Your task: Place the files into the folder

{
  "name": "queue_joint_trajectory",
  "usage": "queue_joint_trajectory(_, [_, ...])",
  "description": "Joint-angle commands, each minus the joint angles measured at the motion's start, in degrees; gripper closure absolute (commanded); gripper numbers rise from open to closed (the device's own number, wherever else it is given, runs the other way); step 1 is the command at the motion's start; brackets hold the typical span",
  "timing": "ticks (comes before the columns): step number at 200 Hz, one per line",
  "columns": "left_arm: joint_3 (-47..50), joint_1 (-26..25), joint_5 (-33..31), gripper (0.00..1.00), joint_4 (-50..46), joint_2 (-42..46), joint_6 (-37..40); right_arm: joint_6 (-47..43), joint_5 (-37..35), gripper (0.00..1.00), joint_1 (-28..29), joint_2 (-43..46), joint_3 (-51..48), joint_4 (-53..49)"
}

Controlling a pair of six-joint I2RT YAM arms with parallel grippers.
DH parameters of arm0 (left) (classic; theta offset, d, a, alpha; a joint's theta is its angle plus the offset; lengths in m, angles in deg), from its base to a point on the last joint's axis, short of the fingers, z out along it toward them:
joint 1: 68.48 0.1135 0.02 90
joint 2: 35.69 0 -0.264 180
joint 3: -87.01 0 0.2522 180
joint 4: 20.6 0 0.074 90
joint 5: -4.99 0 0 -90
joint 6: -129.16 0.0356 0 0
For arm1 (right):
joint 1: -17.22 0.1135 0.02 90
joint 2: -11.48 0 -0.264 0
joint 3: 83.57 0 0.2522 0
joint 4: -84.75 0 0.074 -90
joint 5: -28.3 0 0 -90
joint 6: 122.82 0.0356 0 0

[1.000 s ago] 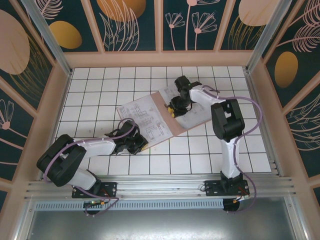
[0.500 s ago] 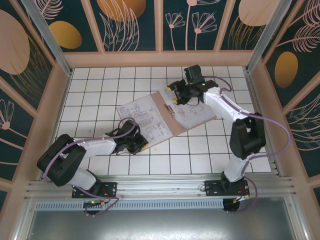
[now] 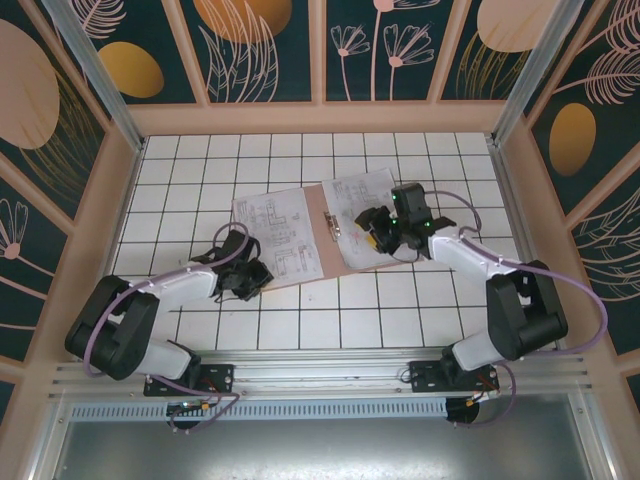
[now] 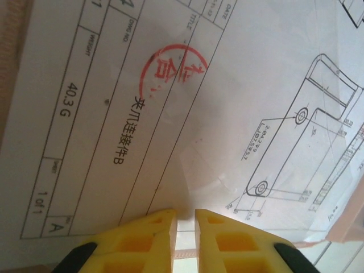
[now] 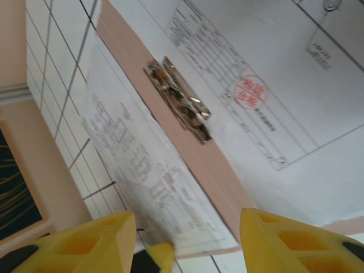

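Note:
The pinkish-brown folder [image 3: 327,205] lies open on the tiled table. A metal clip [image 3: 333,226] sits on its middle strip. White printed files cover both halves, one sheet on the left [image 3: 275,230] and one on the right [image 3: 362,200]. My left gripper [image 3: 253,280] is at the near left corner of the left sheet [image 4: 170,85]. Its yellow fingers stand almost together [image 4: 186,215] at the paper's edge, with nothing in the thin slit. My right gripper [image 3: 373,228] hovers over the right sheet, open [image 5: 187,219], with the folder's strip [image 5: 196,156] and clip [image 5: 179,99] below it.
The white tiled table [image 3: 400,300] has free room in front of and to the right of the folder. Wooden walls [image 3: 320,118] fence the back and sides. An aluminium rail [image 3: 320,375] runs along the near edge by the arm bases.
The folder with its sheets has swung round and slid a little to the left. My right gripper opened, swung back and then came forward over the right sheet. My left gripper shifted left.

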Motion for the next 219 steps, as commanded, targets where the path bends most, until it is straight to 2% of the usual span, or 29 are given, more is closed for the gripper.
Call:
queue_joint_trajectory(1, [-2.2,2.3,-3.9,0.79,-8.4,-2.1,5.8,-1.4,0.9,0.47,1.6,2.8,-3.5,7.9])
queue_joint_trajectory(31, [-6.1,4.6,-5.5,0.75,-11.1,-3.0,8.8,0.2,1.6,0.48,2.2,3.5,-7.0,11.7])
queue_joint_trajectory(71, [-12.1,4.7,-4.8,0.65,-15.0,-2.4,11.3,-1.1,1.6,0.48,2.4,3.2,-6.1,11.7])
queue_joint_trajectory(87, [-14.7,4.7,-5.4,0.54,-16.5,0.0,11.4,-2.3,1.5,0.48,3.0,1.6,-4.2,10.4])
queue_joint_trajectory(97, [-16.5,5.1,-6.0,0.38,-17.5,0.6,12.4,-3.1,1.8,0.49,3.6,-0.5,-2.7,9.4])
queue_joint_trajectory(107, [-17.9,6.3,-5.9,0.31,-18.6,0.0,14.3,-3.8,2.1,0.49,4.4,-3.0,-0.8,8.3])
queue_joint_trajectory(146, [-21.2,12.8,-3.9,0.27,-20.9,-3.0,20.1,-6.7,1.4,0.49,9.9,-13.0,8.1,4.4])
queue_joint_trajectory(175, [-21.6,14.3,-3.8,0.25,-21.2,-5.0,22.0,-5.4,2.5,0.51,12.3,-18.3,10.7,6.0])
queue_joint_trajectory(219, [-19.6,15.9,-3.0,0.23,-19.8,-5.8,22.8,-5.6,2.2,0.51,14.2,-21.9,12.9,4.5])
